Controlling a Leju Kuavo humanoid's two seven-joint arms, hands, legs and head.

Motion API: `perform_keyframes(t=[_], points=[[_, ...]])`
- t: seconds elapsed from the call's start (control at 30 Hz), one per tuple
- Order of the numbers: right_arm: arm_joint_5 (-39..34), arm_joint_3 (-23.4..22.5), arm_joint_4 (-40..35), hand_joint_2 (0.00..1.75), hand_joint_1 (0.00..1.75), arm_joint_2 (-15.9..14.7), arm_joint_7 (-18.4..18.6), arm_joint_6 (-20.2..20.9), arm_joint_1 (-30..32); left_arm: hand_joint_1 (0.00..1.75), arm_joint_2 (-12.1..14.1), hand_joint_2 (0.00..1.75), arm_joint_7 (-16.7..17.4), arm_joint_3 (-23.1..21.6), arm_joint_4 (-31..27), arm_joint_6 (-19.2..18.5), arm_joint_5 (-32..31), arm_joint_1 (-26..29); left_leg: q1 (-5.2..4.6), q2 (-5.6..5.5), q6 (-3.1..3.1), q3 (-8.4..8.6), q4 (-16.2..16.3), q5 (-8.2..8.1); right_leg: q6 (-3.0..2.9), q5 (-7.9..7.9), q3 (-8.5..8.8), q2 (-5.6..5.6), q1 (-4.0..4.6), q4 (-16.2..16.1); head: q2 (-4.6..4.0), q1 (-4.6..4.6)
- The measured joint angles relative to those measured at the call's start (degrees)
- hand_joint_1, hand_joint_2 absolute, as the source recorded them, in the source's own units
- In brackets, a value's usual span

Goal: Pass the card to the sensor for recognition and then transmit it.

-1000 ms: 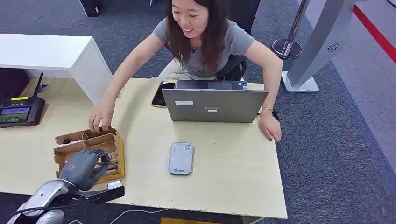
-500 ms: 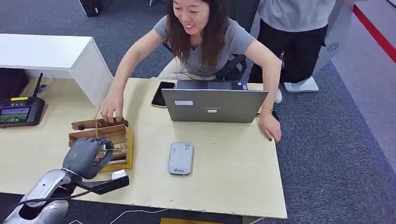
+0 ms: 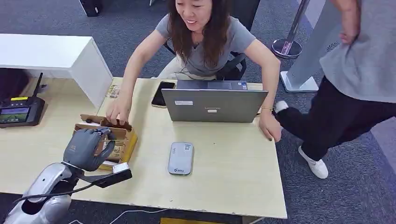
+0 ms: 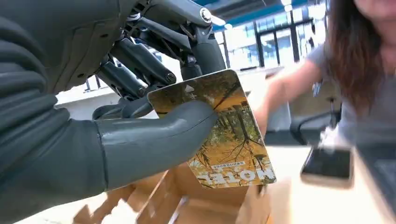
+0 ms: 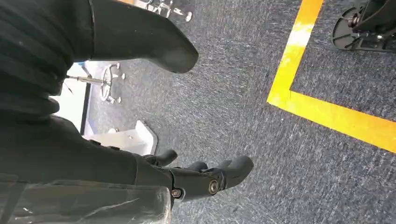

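My left hand (image 3: 87,149) hovers over an open cardboard box (image 3: 127,138) at the table's front left. In the left wrist view its thumb (image 4: 154,140) and fingers pinch a card (image 4: 231,140) printed with yellow autumn trees and the word HOTEL, raised just above the box (image 4: 201,205). A seated person's hand (image 3: 117,113) rests on the box's far edge. The grey card sensor (image 3: 181,158) lies flat on the table, to the right of the box. My right hand (image 5: 187,179) hangs over the carpet, fingers apart, holding nothing.
Behind the sensor stand a grey laptop (image 3: 214,103) and a black phone (image 3: 162,93). A black terminal (image 3: 19,112) sits at the far left beside a white counter (image 3: 51,53). A second person (image 3: 355,79) walks past on the right of the table (image 3: 233,182).
The person has slid the cardboard box back and to the right. My left hand has followed it, rising with the card. A second person has walked in on the right.
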Motion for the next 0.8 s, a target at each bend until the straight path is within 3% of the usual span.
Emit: perform_keyframes(t=[0.33, 0.57, 0.8], points=[[0.9, 0.26, 0.02, 1.75, 0.0, 0.28, -0.13, -0.11, 0.06, 1.75, -3.8, 1.75, -0.88, 2.43, -2.82, 6.69, 1.84, 2.25, 0.0, 0.0, 0.0, -0.02, 0.0, 0.0, 0.0, 0.0, 0.0, 0.0, 0.0, 0.0, 0.0, -0.02], [1.86, 0.74, 0.02, 1.75, 0.0, 0.31, -0.13, -0.5, 0.11, 1.75, -8.94, 1.75, -5.56, 8.72, -4.13, 11.71, 10.78, 6.96, 0.0, 0.0, 0.0, -0.02, 0.0, -0.01, 0.0, 0.0, -0.01, 0.01, 0.0, 0.0, 0.0, 0.0], [1.99, 1.31, 0.02, 1.75, 0.0, 0.48, -0.15, -0.85, 0.1, 1.75, -13.6, 1.75, -8.17, 14.12, -4.3, 10.43, 21.41, 9.23, 0.0, -0.01, 0.0, -0.02, 0.0, -0.01, 0.0, 0.0, 0.0, -0.02, 0.0, -0.01, 0.0, 0.0]])
